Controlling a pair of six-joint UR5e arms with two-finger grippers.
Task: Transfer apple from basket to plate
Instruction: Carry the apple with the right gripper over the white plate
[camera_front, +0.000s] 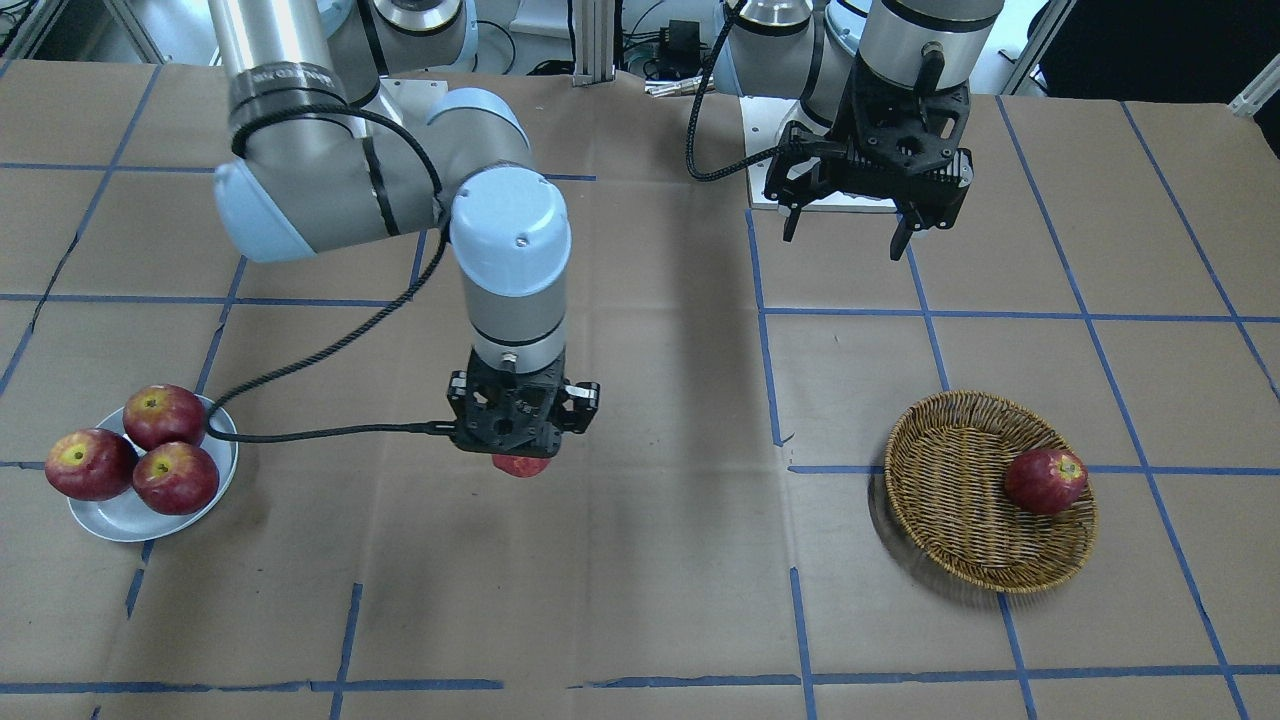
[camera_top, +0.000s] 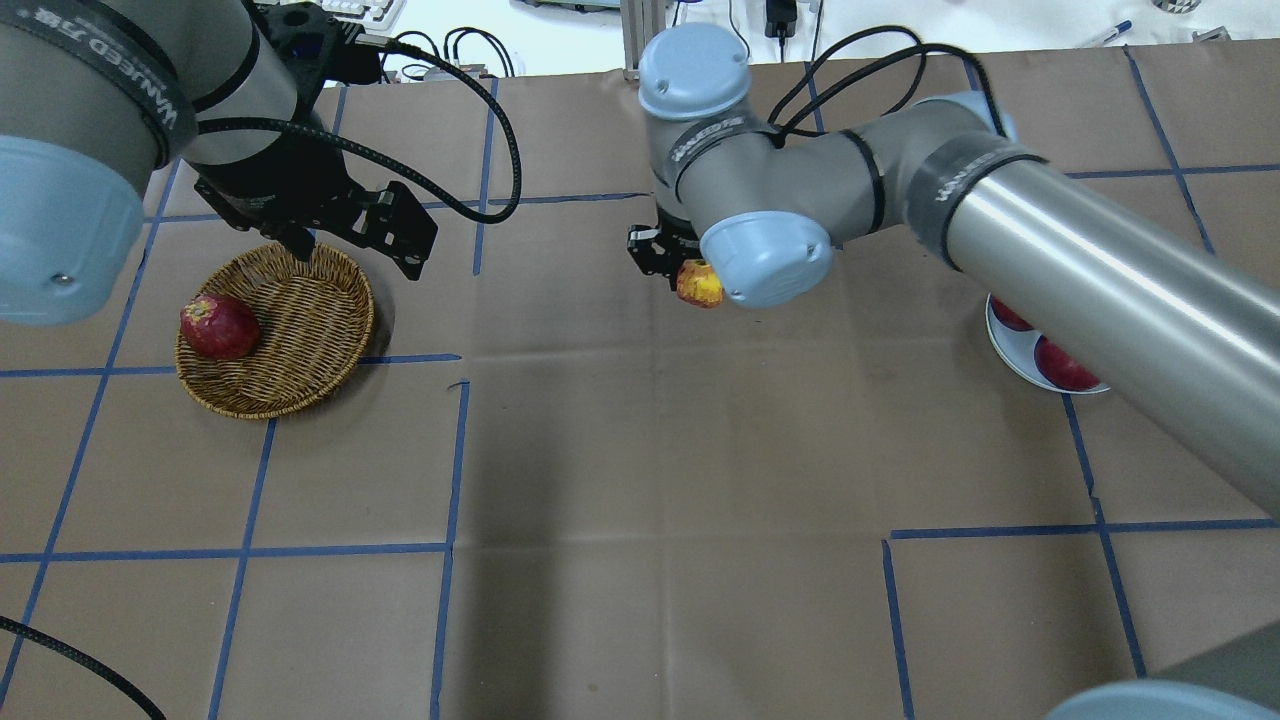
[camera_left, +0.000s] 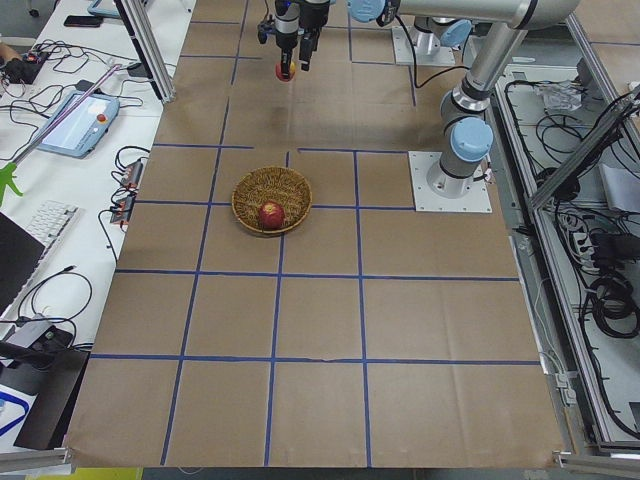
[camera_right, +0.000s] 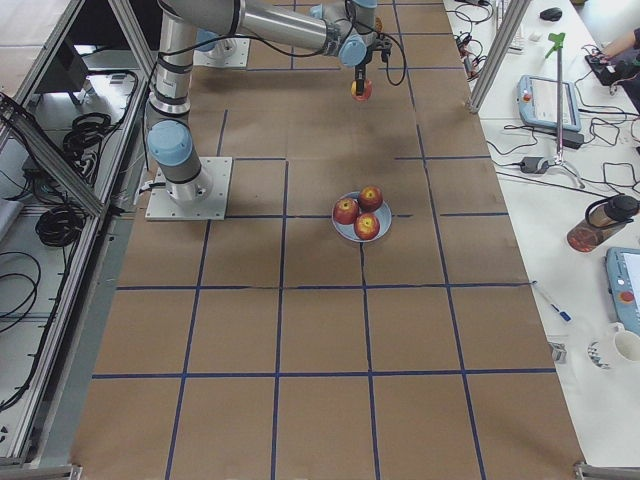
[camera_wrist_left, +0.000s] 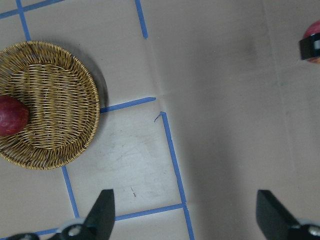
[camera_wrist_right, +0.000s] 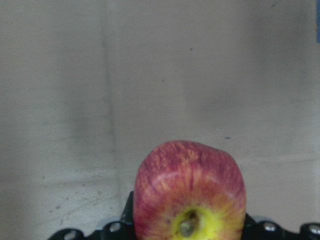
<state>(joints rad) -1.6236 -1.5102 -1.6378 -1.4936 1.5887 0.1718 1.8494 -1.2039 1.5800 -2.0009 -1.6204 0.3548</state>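
My right gripper (camera_front: 521, 452) is shut on the apple (camera_front: 521, 466), a streaky red-orange fruit with a yellow-green stem patch (camera_wrist_right: 190, 195). It holds the apple above the bare table middle (camera_top: 699, 284), between basket and plate. The woven wicker basket (camera_front: 960, 540) sits on my left side (camera_top: 300, 330) and holds one dark red apple (camera_front: 1045, 481). The white plate (camera_front: 120, 515) sits on my right side, partly hidden by the arm in the overhead view (camera_top: 1005, 345). My left gripper (camera_front: 843, 242) is open and empty, raised beside the basket (camera_wrist_left: 55, 100).
Three dark red apples (camera_front: 165, 415) lie on the plate and fill most of it. The table is covered in brown paper with blue tape lines (camera_front: 765, 330). The left arm's base plate (camera_front: 770, 200) lies at the robot's side.
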